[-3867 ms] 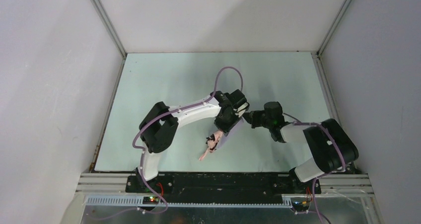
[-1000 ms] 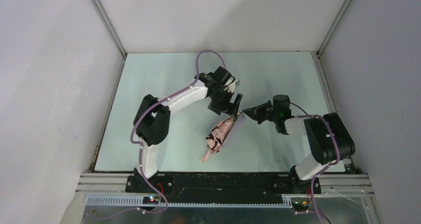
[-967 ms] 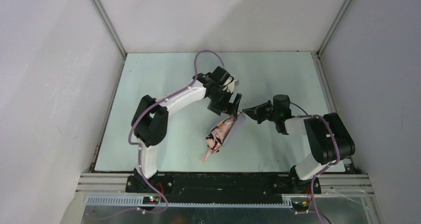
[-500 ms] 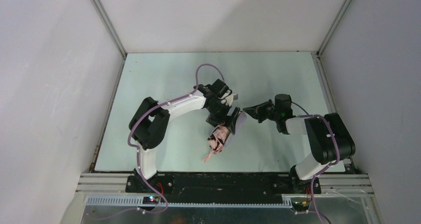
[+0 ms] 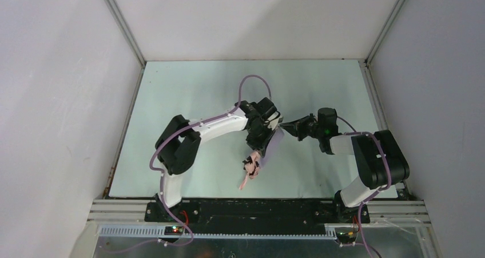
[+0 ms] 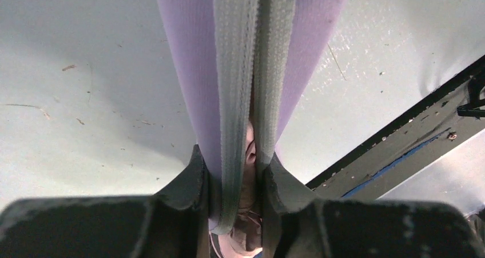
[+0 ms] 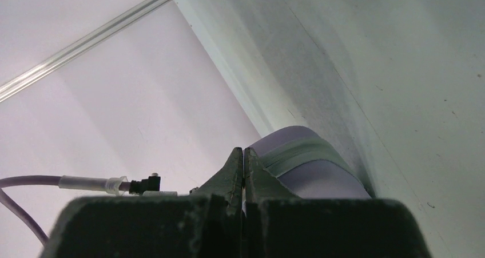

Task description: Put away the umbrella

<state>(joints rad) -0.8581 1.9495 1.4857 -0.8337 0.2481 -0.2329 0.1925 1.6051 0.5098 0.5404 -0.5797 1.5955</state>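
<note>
The pale lilac case (image 5: 276,141) lies aslant at mid-table, and the pink umbrella (image 5: 250,165) sticks out of its near end, handle toward the arm bases. My left gripper (image 5: 261,146) is shut across the case. In the left wrist view its fingers (image 6: 191,178) squeeze the two lilac halves (image 6: 186,69) so the grey zipper strips (image 6: 234,69) nearly meet, with pink umbrella fabric (image 6: 250,155) showing between them. My right gripper (image 5: 285,127) is at the case's far end. Its jaws (image 7: 243,153) are pressed together beside the case (image 7: 320,175); anything thin between them is hidden.
Grey enclosure walls (image 5: 68,98) close in the pale green table (image 5: 189,86) on three sides. A black rail (image 6: 400,135) runs along the near edge. The left arm's lilac cable (image 5: 254,79) loops above its wrist.
My left gripper came down from the case's far end toward its middle and closed on it. The case halves are squeezed together, and less pink fabric shows. The right gripper stayed shut.
</note>
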